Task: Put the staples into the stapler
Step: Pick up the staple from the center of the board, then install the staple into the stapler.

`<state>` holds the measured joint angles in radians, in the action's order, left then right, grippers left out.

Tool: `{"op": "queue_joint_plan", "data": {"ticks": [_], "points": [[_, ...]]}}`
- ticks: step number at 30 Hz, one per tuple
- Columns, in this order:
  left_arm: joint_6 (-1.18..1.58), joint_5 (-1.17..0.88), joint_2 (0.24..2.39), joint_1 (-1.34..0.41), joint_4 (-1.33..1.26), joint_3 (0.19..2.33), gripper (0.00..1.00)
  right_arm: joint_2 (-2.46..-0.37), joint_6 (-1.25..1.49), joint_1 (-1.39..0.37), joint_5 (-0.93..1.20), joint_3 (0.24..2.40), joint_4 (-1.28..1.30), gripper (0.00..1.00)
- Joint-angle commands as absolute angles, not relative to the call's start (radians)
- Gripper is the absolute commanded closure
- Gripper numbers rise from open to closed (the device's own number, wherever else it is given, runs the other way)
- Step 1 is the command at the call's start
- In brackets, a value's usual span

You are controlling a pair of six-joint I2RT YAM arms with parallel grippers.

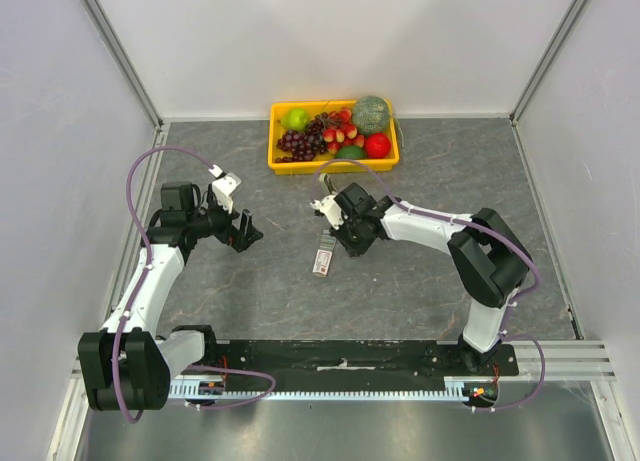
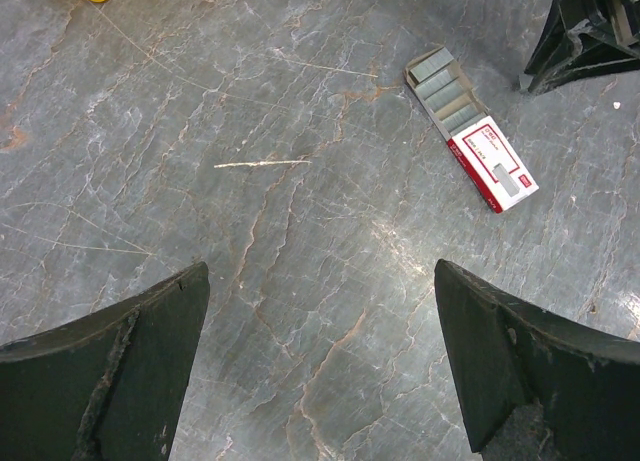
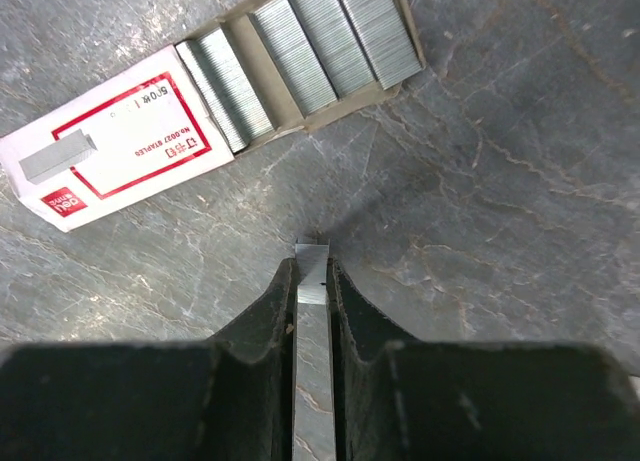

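Observation:
The staples box (image 1: 322, 261) lies flat mid-table, red and white, with its tray slid out. Silvery strips (image 3: 300, 51) lie side by side in the tray, and the sleeve (image 3: 110, 141) is at the near end. My right gripper (image 3: 311, 271) hangs just beside the open tray, its jaws pressed on one thin silvery strip of staples (image 3: 311, 281) that pokes out past the tips. It sits over bare table, right of the box. My left gripper (image 2: 320, 271) is open over bare table, left of the box (image 2: 490, 166); it holds nothing (image 1: 248, 233). The stapler shows partly, behind my right gripper.
A yellow basket (image 1: 335, 164) of toy fruit stands at the back centre. A thin pale sliver (image 2: 260, 164) lies on the table between my left gripper and the box. White walls close in the table on three sides.

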<state>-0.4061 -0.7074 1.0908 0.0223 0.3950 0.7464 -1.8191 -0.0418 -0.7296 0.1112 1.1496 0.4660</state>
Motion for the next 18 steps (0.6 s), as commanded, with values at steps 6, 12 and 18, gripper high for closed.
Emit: {"op": "queue_joint_plan", "data": {"ticks": [6,12,18], "points": [[-0.416,-0.729,1.089,0.028,0.373,0.747,0.00,-1.778,-0.218,-0.667,0.184,1.353,0.555,0.88],[-0.417,-0.744,1.109,0.028,0.374,0.752,0.00,-1.886,-0.420,-0.509,0.421,1.556,0.647,0.88],[-0.440,-0.752,1.141,0.029,0.409,0.785,0.00,-2.055,-0.564,-0.427,0.535,1.742,0.709,0.87]]}}
